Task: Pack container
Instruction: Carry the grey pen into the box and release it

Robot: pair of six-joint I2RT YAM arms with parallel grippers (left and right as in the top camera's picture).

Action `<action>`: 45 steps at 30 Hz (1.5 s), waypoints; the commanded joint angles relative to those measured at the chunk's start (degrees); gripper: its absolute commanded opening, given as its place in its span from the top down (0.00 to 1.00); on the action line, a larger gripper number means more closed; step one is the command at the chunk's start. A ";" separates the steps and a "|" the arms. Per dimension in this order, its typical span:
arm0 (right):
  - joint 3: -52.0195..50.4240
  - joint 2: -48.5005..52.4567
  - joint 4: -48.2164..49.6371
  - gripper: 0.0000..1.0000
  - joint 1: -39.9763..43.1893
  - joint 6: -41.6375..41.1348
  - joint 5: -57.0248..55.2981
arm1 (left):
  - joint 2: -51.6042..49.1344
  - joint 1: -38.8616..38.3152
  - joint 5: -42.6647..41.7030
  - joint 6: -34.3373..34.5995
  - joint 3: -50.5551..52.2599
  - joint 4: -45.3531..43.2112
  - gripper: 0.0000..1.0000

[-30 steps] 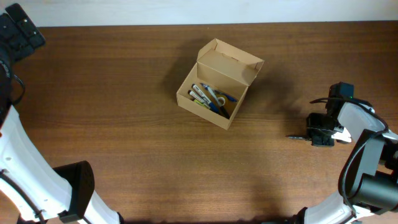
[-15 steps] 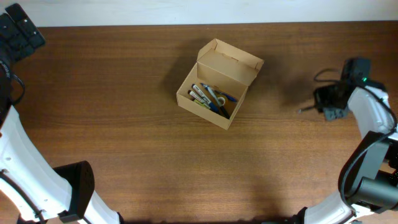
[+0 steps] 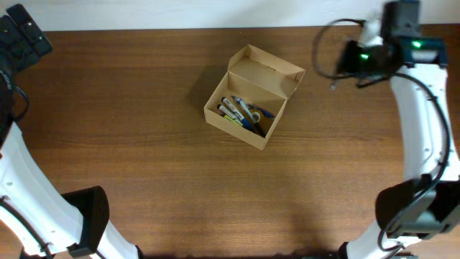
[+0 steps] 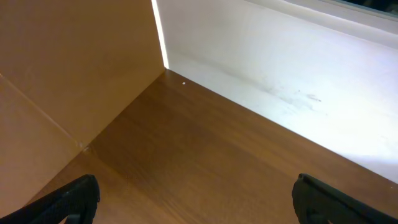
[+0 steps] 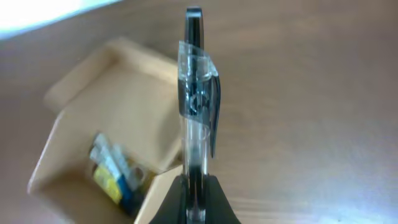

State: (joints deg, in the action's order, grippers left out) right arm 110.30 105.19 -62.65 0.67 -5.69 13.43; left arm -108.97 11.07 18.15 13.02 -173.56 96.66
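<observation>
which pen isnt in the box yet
The clear pen with the dark clip, gripped in the right tool; the other pens lie inside the open cardboard box.

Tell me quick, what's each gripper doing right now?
Left gripper: open, holding nothing.
Right gripper: closed, holding a pen.
</observation>
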 commanded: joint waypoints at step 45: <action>3.52 22.23 1.99 0.57 -28.26 36.48 -16.94 | -0.39 0.39 -0.39 -0.50 0.11 0.00 0.00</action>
State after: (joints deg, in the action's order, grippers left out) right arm 113.10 127.39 -60.80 -26.37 32.86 -1.23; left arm -108.97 11.07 18.15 13.02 -173.56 96.66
